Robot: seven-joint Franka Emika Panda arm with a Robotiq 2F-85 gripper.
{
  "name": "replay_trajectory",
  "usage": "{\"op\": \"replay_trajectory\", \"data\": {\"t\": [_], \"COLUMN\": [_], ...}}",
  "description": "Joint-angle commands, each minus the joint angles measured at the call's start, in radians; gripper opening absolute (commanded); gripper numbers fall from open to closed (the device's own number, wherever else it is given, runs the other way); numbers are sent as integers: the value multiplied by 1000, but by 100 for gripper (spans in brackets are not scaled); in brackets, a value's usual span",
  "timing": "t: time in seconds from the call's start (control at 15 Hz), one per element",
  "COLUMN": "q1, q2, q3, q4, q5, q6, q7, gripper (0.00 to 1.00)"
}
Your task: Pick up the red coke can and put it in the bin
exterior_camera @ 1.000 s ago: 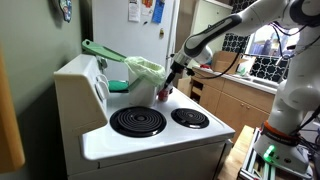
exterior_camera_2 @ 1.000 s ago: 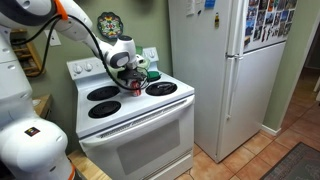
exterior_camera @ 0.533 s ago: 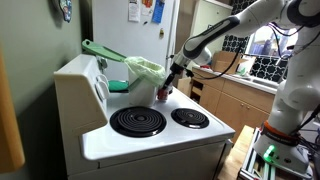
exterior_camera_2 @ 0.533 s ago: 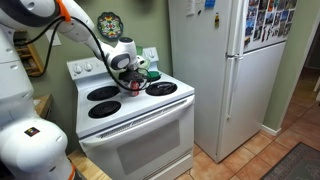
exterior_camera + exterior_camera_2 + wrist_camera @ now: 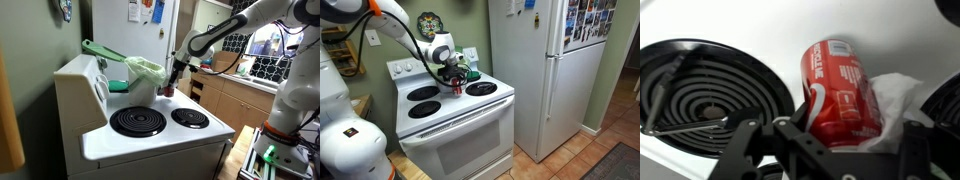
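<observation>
Hand (image 5: 170,86) clamped, pointing down

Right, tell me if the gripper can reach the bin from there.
Probably yes. The gripper, shut on the can, hangs over the stove close beside the bin, and in an exterior view nothing stands between them. The bin's bagged mouth looks open.

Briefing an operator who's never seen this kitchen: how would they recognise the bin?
Find the white stove. At the back of its top stands the bin. Unlike the red coke can nearby, it wears a pale green bag over its rim.
</observation>
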Motion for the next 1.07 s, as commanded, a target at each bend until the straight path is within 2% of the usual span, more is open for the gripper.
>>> {"op": "replay_trajectory", "data": {"t": [0.0, 0.13, 0.27, 0.47, 0.67, 1.0], "q1": [-17, -21, -22, -5, 36, 161], "q2": [-153, -217, -272, -336, -344, -259], "q3": [-8, -5, -10, -19, -35, -63], "q4": [-35, -24, 0, 28, 84, 121], "q5": [-228, -289, -303, -252, -146, 165], "q6": [-163, -249, -301, -208, -117, -20], "q7": [183, 250, 276, 298, 295, 239], "gripper": [32, 32, 32, 32, 32, 32]}}
